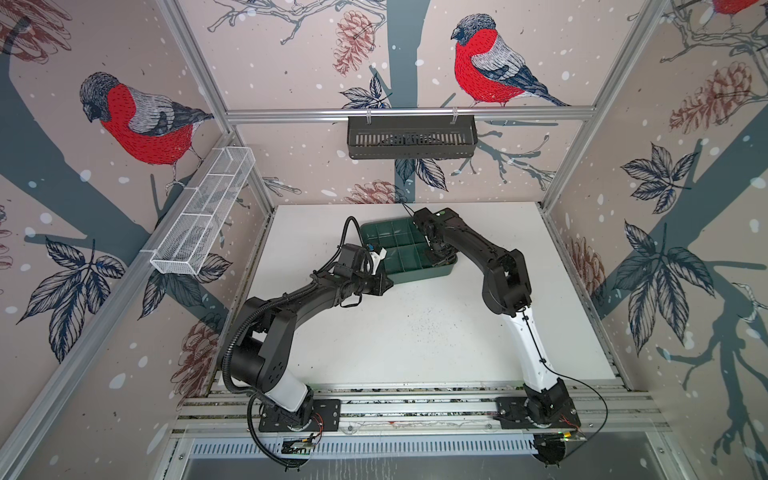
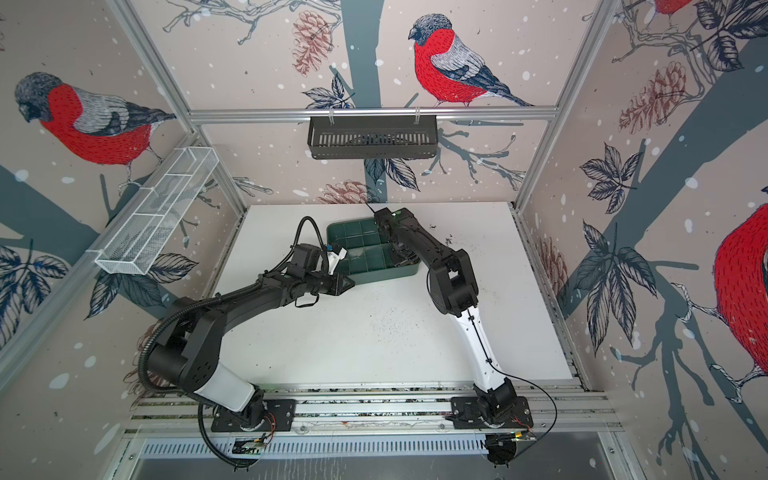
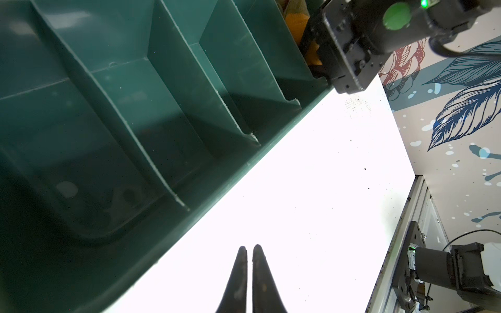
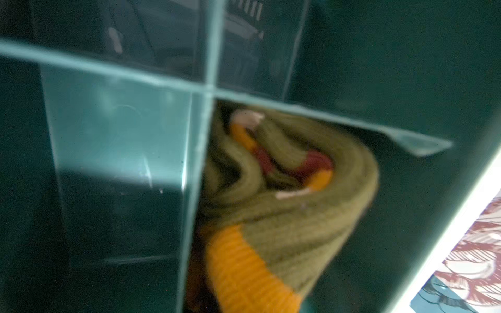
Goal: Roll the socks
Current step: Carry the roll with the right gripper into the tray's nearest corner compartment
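Note:
The socks [image 4: 284, 211] are a rolled olive-green bundle with a mustard-orange band and red and cream stripe ends, lying in a corner compartment of the green tray [image 4: 122, 135]. My right gripper [image 1: 440, 257] reaches down into that compartment of the tray [image 1: 419, 272]; its fingers are hidden in every view. A bit of orange sock [image 3: 294, 21] shows beside the right wrist in the left wrist view. My left gripper [image 3: 250, 248] is shut and holds nothing, hovering over the white table beside the tray's near wall [image 3: 135, 257]. In both top views it sits at the tray's left front corner [image 2: 349, 286].
The tray's other compartments look bare. A black slotted basket [image 1: 411, 137] hangs on the back rail and a white mesh basket [image 1: 203, 212] on the left rail. Dark specks dot the white table [image 1: 415, 332].

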Available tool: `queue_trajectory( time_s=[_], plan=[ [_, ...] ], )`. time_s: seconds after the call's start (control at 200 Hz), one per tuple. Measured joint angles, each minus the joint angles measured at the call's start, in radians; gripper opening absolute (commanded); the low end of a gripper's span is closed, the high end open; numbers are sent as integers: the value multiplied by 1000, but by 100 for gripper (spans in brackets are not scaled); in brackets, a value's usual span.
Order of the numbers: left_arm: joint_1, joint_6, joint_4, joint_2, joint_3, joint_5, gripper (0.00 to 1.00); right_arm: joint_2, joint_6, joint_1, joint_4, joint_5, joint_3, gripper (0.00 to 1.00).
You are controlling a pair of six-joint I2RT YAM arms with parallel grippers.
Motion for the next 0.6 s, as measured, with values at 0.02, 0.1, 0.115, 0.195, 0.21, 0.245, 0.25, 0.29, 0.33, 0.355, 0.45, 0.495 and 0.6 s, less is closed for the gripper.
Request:
queue_trajectory(
  time_s=[0.02, 0.1, 0.115, 0.195, 0.21, 0.245, 0.25, 0.29, 0.33, 0.355, 0.45, 0.495, 0.6],
  plan=[
    [0, 0, 0, 0, 0, 0, 9, 0, 0, 2, 1, 0, 0, 27],
    [0, 0, 3, 0, 0, 0, 9, -1, 2, 6, 5, 5, -3, 32],
    [0, 0, 4, 0, -1, 0, 9, -2, 2, 6, 6, 5, -5, 34],
    [0, 0, 5, 0, -1, 0, 9, -16, 1, 5, 11, -8, -18, 40],
    [0, 0, 5, 0, -1, 0, 9, -20, 0, 5, 12, -12, -21, 41],
    [0, 0, 5, 0, -2, 0, 9, -32, -2, 6, 14, -19, -31, 42],
    [0, 0, 6, 0, -2, 0, 9, -33, -2, 6, 15, -19, -32, 42],
    [0, 0, 6, 0, -3, 0, 9, -47, -1, 6, 21, -26, -45, 43],
    [0, 0, 6, 0, -3, 0, 9, -61, 0, 5, 32, -31, -56, 44],
    [0, 0, 6, 0, -3, 0, 9, -69, 0, 3, 38, -37, -63, 44],
    [0, 0, 6, 0, -3, 0, 9, -97, -1, -6, 64, -58, -86, 46],
    [0, 0, 6, 0, -3, 0, 9, -109, -1, -8, 72, -65, -94, 47],
    [0, 0, 6, 0, -3, 0, 9, -129, -3, -12, 86, -84, -104, 49]
  ],
)
